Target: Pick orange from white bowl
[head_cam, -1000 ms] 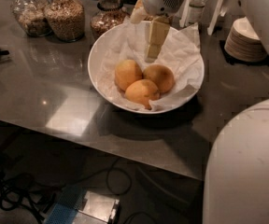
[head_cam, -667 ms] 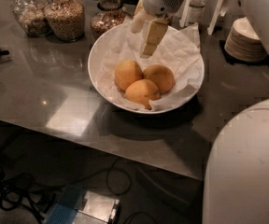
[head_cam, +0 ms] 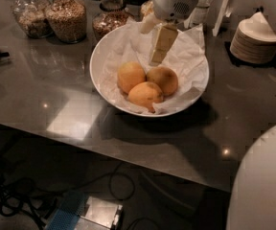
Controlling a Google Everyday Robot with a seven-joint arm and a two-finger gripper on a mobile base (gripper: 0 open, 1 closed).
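Observation:
The white bowl, wide and lined with crumpled white paper, stands on the grey table and holds three yellow-orange fruits. The orange is the round one at the left. A darker fruit lies to its right and a more oval one lies in front. My gripper hangs over the back of the bowl, just above and behind the fruits. Its cream fingers point down, stand apart and hold nothing. The longer finger's tip is close above the gap between the orange and the darker fruit.
Glass jars of grains and nuts stand behind the bowl at the left. A stack of small tan plates sits at the right. The table's front edge runs below, with cables on the floor. A white robot body part fills the lower right corner.
The gripper has stayed over the back of the bowl. A second finger still shows spread out to the left of the first. The fruits have not moved.

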